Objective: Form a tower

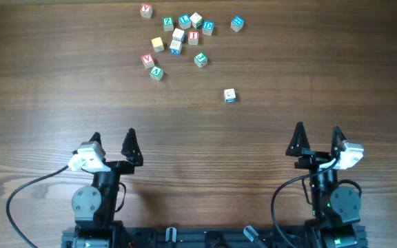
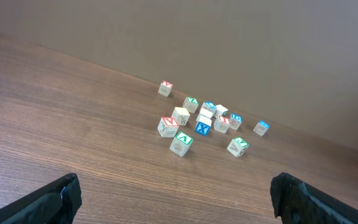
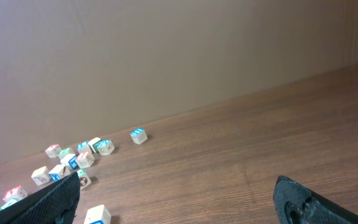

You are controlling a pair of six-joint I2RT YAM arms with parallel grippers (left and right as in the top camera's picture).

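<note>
The counter (image 1: 47, 83) is a broad wooden top, with the loose cubes (image 1: 194, 36) all lying at its far side. The left gripper (image 1: 112, 135) and the right gripper (image 1: 317, 129) sit at the near edge, well apart from them. Each has its jaws spread wide with nothing between them.

There is no tower yet among those cubes; a white cube lies beside a blue-faced one.

The main risk is crowding. Cubes sit just beside this pair on several sides, so a wide gripper coming down next to it could nudge a neighbour into the pair. A cube released off-centre would probably slide off.

The yellow cube (image 1: 158, 44) on one side and the green-faced cube (image 1: 200, 60) on the other stand nearest in the way. The lone cube (image 1: 230, 96) stands apart, nearer the right arm, and looks the easiest pick. The blue cube (image 1: 236, 23) also has room around it.
</note>
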